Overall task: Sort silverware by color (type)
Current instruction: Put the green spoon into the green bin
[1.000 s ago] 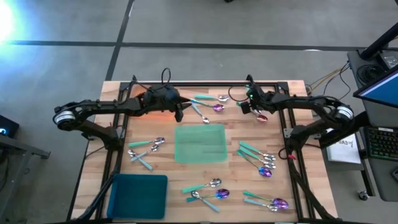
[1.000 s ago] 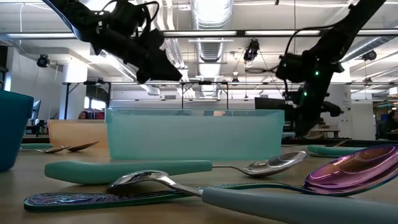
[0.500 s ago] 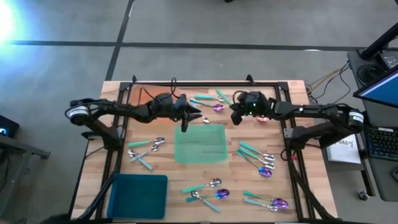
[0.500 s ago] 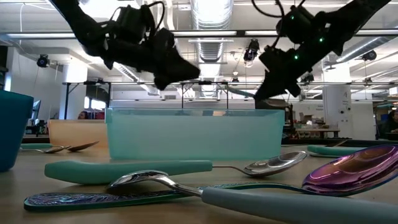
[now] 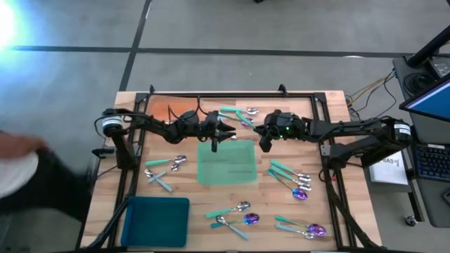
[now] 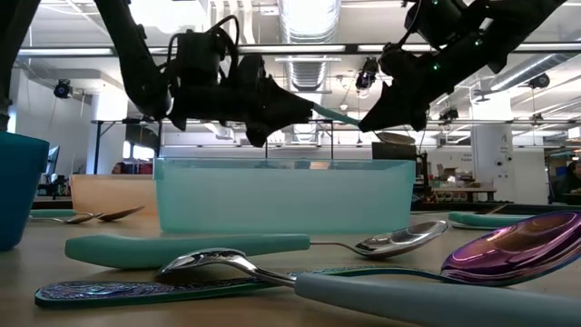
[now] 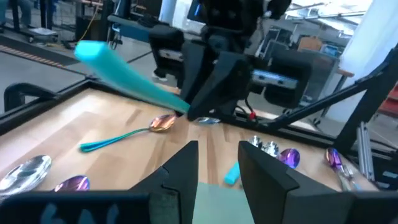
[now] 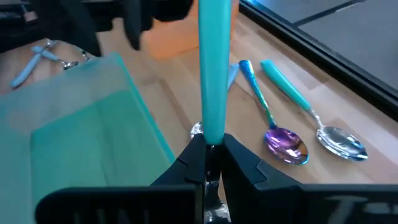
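Beside the green bin, right end effector clamps a teal-handled spoon.

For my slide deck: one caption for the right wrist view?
Right claw grips a teal-handled utensil beside the green bin.

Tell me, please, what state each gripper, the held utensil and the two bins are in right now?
right gripper: shut on the teal-handled utensil, raised in the air
teal-handled utensil: gripped at one end, handle sticking out, in mid-air
left gripper: open, empty, facing the right gripper
translucent green bin: upright, no silverware seen inside
dark teal bin: upright, no silverware seen inside
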`<state>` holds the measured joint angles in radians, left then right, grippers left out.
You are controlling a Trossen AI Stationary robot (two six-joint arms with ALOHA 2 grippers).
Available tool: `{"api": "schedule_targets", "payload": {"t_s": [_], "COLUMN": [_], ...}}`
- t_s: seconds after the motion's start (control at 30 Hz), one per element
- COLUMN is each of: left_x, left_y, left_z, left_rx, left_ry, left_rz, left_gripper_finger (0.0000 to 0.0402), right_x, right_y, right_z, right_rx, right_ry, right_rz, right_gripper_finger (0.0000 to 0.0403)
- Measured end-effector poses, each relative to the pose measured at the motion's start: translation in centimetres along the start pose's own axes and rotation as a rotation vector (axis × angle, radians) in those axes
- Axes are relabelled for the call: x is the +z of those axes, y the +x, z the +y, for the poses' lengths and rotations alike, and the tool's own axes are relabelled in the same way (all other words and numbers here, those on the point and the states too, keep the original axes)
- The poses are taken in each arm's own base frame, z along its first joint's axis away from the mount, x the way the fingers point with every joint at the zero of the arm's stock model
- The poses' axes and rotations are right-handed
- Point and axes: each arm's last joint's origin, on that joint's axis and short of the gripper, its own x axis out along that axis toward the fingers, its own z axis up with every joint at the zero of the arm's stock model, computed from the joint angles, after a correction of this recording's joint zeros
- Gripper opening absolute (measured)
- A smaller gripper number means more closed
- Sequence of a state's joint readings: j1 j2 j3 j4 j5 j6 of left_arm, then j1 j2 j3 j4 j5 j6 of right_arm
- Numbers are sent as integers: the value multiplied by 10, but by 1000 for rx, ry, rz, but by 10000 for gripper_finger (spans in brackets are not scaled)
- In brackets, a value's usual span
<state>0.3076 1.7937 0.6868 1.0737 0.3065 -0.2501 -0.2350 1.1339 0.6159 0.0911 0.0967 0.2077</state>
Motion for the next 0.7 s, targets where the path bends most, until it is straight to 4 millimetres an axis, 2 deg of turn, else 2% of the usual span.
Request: {"api": "schedule_targets", "payload": {"t_s": [0.17,0.43,0.7], "left_x": [3,8,10], "left_y": [0,5,6], "left_z": [4,1,0], "left_rx": [9,-74,-63], "left_ry": [-11,-15,-8], "left_rz": [-12,-11,-32], "left_gripper_finger": [130,185,192], "right_x": [0,2,0], "right_y": [-1,-2,-4], "right_z": [7,20,29], "right_rx": [28,100,136], "right_ry": [-16,-67,-92], "right_rz": [-13,-46,-45], "right_gripper_finger": [18,18,18]}}
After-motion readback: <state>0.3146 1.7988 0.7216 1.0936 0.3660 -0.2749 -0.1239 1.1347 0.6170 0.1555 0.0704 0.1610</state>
